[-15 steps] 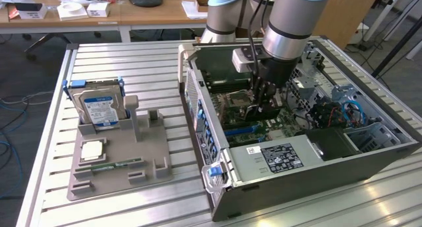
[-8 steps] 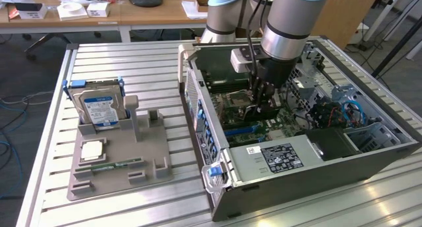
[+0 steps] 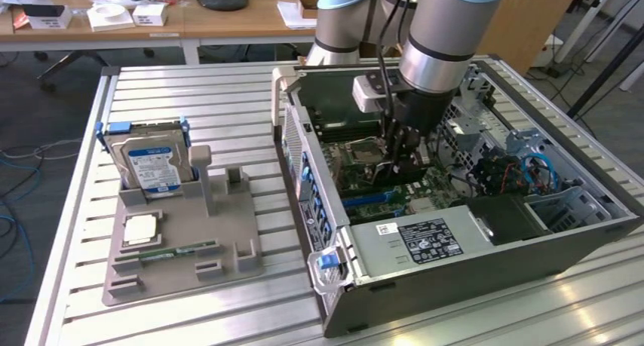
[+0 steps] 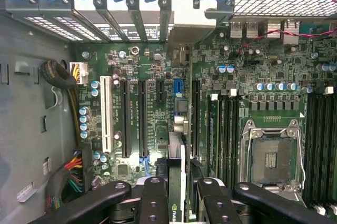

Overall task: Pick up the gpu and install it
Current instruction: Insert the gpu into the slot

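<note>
Black gpu (image 4: 176,155) pinched edge-on between the gripper (image 4: 180,187) fingers, inside the open computer case (image 3: 483,278), just above the motherboard (image 4: 158,71). Card's long axis runs parallel to the long black slots (image 4: 142,119) beneath it; looks not seated yet.

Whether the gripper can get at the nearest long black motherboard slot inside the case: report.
Probably yes: the gripper, shut on the thin dark card, hangs inside the open grey case above that long black slot, nothing between.
</note>
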You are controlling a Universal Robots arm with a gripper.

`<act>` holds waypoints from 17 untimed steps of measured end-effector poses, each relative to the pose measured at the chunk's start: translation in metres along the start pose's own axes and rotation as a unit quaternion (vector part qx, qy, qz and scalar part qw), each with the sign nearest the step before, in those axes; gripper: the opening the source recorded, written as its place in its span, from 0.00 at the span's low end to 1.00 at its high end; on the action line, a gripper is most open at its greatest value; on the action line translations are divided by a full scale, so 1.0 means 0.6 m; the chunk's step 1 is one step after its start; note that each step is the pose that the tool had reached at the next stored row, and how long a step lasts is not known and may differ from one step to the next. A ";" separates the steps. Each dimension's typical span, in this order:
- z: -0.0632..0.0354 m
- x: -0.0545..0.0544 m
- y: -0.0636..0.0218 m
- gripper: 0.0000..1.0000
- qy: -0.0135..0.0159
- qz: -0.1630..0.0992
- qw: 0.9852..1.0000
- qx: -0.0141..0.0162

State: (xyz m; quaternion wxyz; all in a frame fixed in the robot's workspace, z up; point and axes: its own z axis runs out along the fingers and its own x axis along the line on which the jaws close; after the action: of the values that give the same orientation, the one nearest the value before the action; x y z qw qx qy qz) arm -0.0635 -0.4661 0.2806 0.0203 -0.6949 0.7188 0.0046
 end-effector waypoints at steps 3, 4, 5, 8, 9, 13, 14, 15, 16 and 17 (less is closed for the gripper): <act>0.001 0.000 0.000 0.26 0.000 0.000 1.000 0.000; 0.002 0.000 0.000 0.26 0.000 0.000 1.000 0.000; 0.003 0.000 0.000 0.26 0.000 0.000 1.000 0.000; 0.005 0.000 0.000 0.26 0.000 0.000 1.000 0.000; 0.006 0.000 0.001 0.26 0.000 0.000 1.000 0.000; 0.008 0.000 0.001 0.26 0.000 0.000 1.000 0.000; 0.008 0.000 0.001 0.26 0.000 0.000 1.000 0.000; 0.008 0.000 0.001 0.26 0.000 0.000 1.000 0.000; 0.008 0.000 0.001 0.26 0.000 0.000 1.000 0.000; 0.009 0.000 0.001 0.26 0.000 0.000 1.000 0.000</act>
State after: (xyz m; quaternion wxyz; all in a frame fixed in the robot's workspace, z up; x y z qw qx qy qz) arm -0.0643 -0.4662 0.2754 0.0202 -0.6949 0.7188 0.0046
